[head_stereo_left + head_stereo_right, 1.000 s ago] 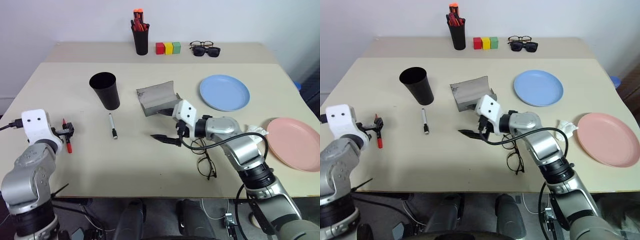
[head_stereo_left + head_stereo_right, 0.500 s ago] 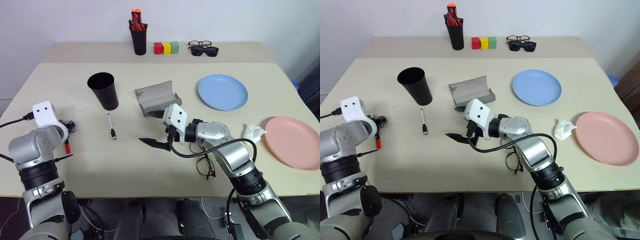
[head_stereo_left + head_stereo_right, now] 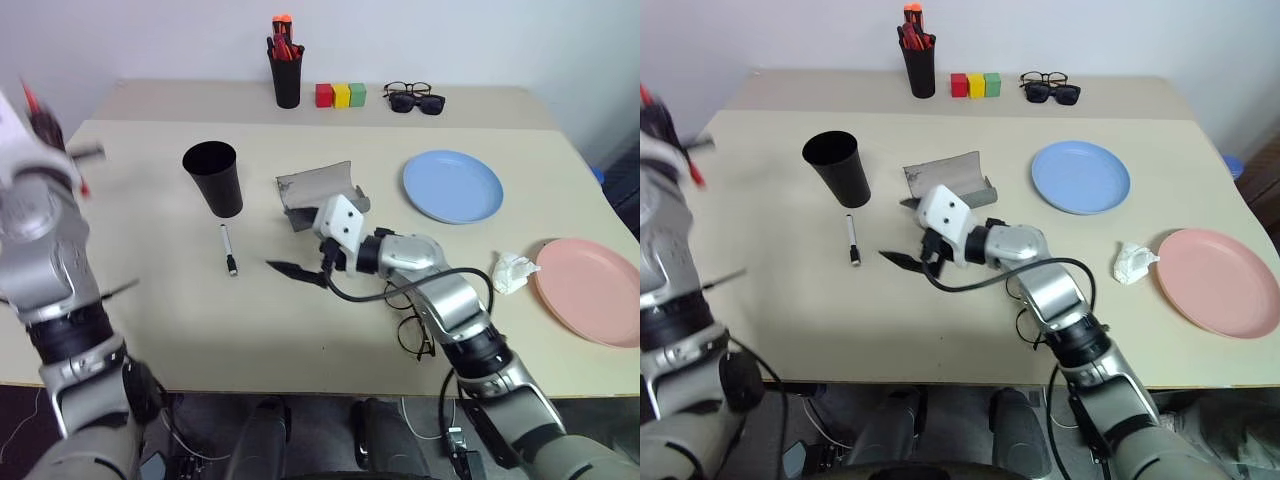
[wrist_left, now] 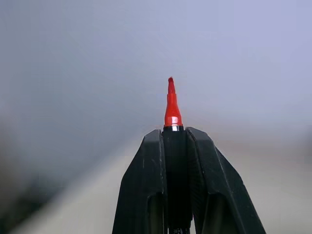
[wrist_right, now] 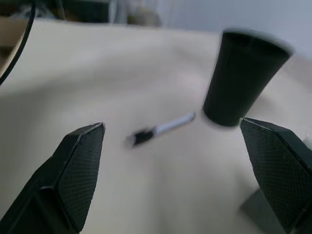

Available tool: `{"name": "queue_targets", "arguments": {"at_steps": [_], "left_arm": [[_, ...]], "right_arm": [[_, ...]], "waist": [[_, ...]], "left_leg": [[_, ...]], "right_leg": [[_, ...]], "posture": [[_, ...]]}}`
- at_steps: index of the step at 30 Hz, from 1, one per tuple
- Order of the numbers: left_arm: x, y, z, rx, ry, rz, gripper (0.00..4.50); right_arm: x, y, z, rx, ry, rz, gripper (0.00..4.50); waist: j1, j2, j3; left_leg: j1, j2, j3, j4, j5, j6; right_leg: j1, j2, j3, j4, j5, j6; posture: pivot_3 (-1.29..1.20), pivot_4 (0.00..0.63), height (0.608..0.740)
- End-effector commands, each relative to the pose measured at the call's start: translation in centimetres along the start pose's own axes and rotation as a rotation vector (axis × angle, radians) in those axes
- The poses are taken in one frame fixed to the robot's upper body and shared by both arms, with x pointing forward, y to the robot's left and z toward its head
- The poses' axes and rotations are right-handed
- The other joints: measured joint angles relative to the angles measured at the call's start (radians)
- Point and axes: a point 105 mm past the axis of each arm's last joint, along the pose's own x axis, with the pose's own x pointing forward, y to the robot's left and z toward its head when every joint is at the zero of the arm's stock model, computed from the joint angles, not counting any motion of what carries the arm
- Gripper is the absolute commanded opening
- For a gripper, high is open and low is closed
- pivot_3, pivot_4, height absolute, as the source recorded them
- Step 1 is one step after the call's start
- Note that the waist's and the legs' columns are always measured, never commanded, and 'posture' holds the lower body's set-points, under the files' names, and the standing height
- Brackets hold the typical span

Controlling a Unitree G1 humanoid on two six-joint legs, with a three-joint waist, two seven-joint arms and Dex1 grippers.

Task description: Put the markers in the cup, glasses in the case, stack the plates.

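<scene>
Two markers to track: the red-tipped marker (image 4: 171,112) sits clamped between the left claw's (image 4: 174,134) fingers, lifted high off the surface (image 3: 200,330). The white marker (image 3: 228,250) lies just in front of the black cup (image 3: 213,179). Right claw (image 5: 175,165) hovers near it, spread wide, holding nothing. Wire-framed glasses (image 3: 412,325) lie beside the right arm, with the open grey case (image 3: 305,190) behind the claw.

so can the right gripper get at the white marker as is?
Probably yes. The right gripper is open and faces the white marker, with bare table between them; the cup stands just behind.
</scene>
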Motion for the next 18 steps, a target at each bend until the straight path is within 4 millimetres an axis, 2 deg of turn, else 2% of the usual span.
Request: {"name": "queue_targets", "arguments": {"at_steps": [1,3,6,13,16,18], "left_arm": [[1.0,-4.6,1.6,0.024,-0.114,-0.148,0.01],[1.5,-7.8,0.8,0.032,-0.117,-0.238,0.01],[1.5,-10.0,-1.3,0.038,-0.092,-0.297,0.01],[0.4,-11.0,-6.0,0.037,-0.017,-0.299,0.01],[-0.5,-10.8,-8.2,0.079,0.027,-0.294,0.01],[-0.8,-10.5,-8.9,0.088,0.044,-0.284,0.01]], "right_arm": [[0.5,-2.8,2.7,-0.022,-0.103,-0.136,4.50],[0.7,-3.7,3.2,-0.011,-0.125,-0.195,4.50],[0.8,-3.9,3.3,-0.003,-0.132,-0.218,4.50],[-0.1,-3.9,3.1,-0.002,-0.122,-0.255,4.50],[-0.3,-3.9,3.0,-0.001,-0.119,-0.268,4.50],[-0.4,-3.9,3.0,-0.002,-0.116,-0.271,4.50]], "waist": [[-0.002,0.000,0.000],[-0.004,0.001,0.000],[-0.011,0.001,0.000],[-0.034,0.001,0.000],[-0.034,0.001,0.000],[-0.033,0.001,0.000]], "left_leg": [[0.000,0.000,0.000,0.000,0.000,0.000],[0.001,0.000,0.000,0.000,0.000,0.000],[0.001,0.000,0.000,0.000,0.000,0.001],[0.001,0.000,0.000,-0.001,0.000,0.001],[0.001,0.000,0.000,0.000,0.000,0.001],[0.001,0.000,0.000,0.000,0.000,0.001]], "right_leg": [[0.000,0.000,0.000,0.000,0.000,0.000],[0.000,0.000,0.000,0.001,0.000,0.000],[0.000,0.001,0.000,0.002,0.000,0.000],[-0.003,0.001,0.001,0.004,0.000,0.000],[-0.003,0.001,0.001,0.005,0.000,0.000],[-0.002,0.001,0.001,0.005,0.000,0.000]], "posture": [[0.00,0.150,0.740],[0.00,0.150,0.740],[0.00,0.150,0.740],[0.00,0.150,0.740],[0.00,0.150,0.740],[0.00,0.150,0.740]]}}
